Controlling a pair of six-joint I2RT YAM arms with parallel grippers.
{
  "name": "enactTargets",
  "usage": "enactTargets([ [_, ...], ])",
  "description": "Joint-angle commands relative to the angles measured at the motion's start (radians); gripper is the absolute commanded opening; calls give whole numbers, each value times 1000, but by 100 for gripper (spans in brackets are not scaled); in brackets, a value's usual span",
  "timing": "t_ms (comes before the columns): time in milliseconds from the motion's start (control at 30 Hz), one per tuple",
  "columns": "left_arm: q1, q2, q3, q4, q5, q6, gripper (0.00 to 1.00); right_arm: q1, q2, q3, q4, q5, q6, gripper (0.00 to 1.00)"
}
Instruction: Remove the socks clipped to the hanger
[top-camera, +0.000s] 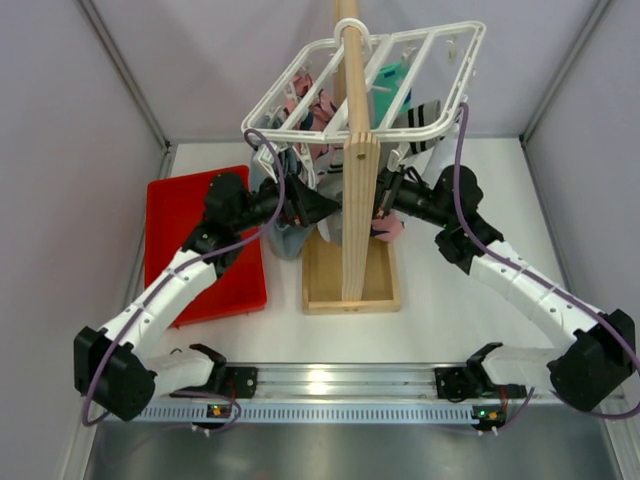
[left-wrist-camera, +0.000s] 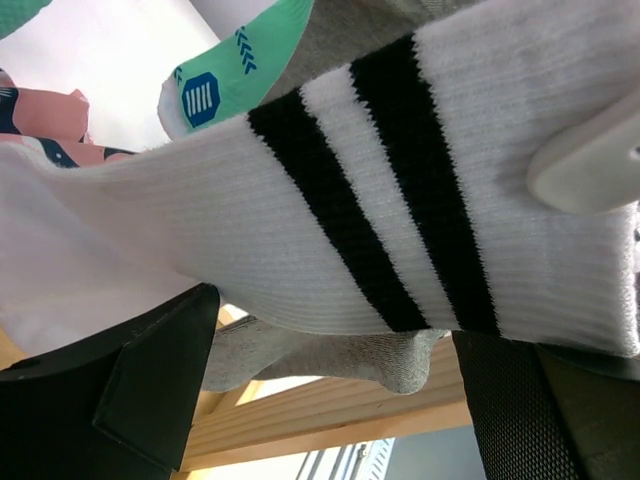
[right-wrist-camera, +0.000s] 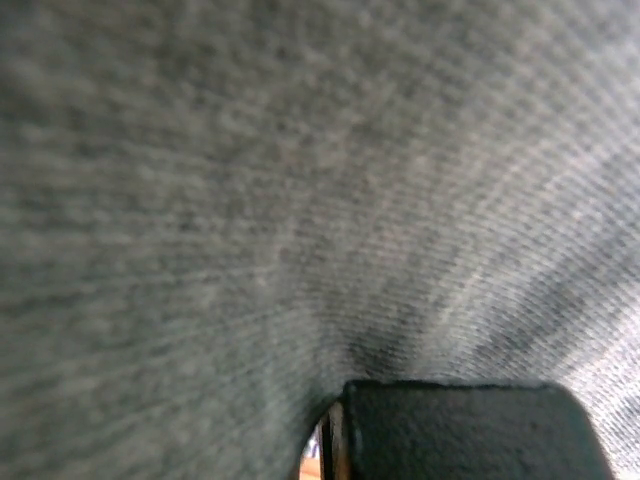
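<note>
Wooden box base (top-camera: 378, 275) holding tall pale post (top-camera: 357, 200); red plastic tray (top-camera: 170, 210) beside. Left gripper (top-camera: 318, 207) agape at white black-striped sock (left-wrist-camera: 220, 220); right gripper (top-camera: 384, 205) clamped on grey knit sock (right-wrist-camera: 250, 200).

You have one white hanger (top-camera: 476, 55) at the top centre of the overhead view, one wooden post (top-camera: 352, 200) and one red tray (top-camera: 180, 215) at the left. The left wrist view shows you one striped sock (left-wrist-camera: 400, 200), one teal sock (left-wrist-camera: 230, 80) and one grey sock (left-wrist-camera: 330, 355).
</note>
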Motion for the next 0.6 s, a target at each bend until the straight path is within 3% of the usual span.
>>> enactTargets([
  [0, -13, 32, 72, 53, 10, -49, 98, 40, 0, 49, 4, 19, -42, 0],
  [100, -22, 65, 88, 53, 12, -92, 98, 48, -3, 49, -19, 35, -63, 0],
  [200, -39, 82, 105, 62, 10, -107, 89, 52, -9, 41, -36, 45, -79, 0],
  [233, -45, 82, 96, 75, 16, -112, 84, 52, -11, 38, -39, 47, -82, 0],
  [367, -47, 79, 72, 127, 26, -140, 52, 54, -18, 30, -57, 59, -94, 0],
  [467, -48, 76, 61, 127, 32, -140, 37, 54, -24, 33, -83, 76, -110, 0],
  [500, -48, 72, 59, 127, 35, -138, 35, 54, -23, 35, -85, 81, -113, 0],
  [567, -47, 58, 50, 127, 39, -135, 42, 54, -24, 41, -108, 88, -122, 0],
])
